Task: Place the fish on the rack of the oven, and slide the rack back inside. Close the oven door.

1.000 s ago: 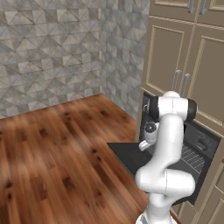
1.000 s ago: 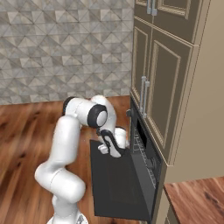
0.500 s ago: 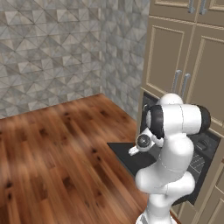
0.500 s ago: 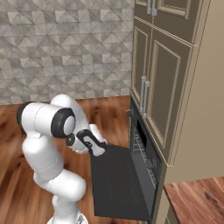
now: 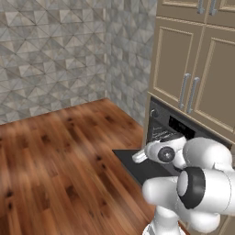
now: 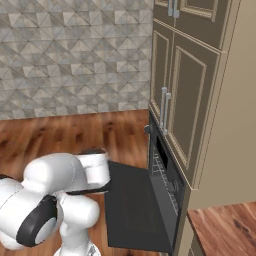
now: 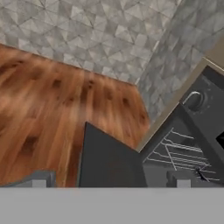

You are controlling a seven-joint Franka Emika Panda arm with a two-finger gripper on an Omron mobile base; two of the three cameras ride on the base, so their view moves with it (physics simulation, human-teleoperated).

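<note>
The oven (image 5: 176, 126) stands built into the beige cabinets, with its oven door (image 5: 137, 167) folded down flat and open. Inside the dark cavity the silver wire rack (image 5: 160, 134) shows. The right base view shows the oven (image 6: 172, 187), the oven door (image 6: 132, 207) and the rack (image 6: 161, 172) from the other side. My gripper (image 7: 109, 180) is open and empty, hovering above the oven door (image 7: 109, 162) near its outer corner, with the rack (image 7: 175, 146) to its right. The fish is out of view.
A round knob (image 7: 194, 99) sits on the oven's control strip. Beige cabinet doors with bar handles (image 5: 188, 92) rise above the oven. Wooden floor (image 5: 55, 156) spreads to the left, up to a grey stone-tiled wall (image 5: 55, 50). My folded arm (image 6: 55, 190) crouches beside the door.
My arm has folded down and swung away from the oven mouth, carrying the hand back over the door's outer part. The jaws stayed open and empty.
</note>
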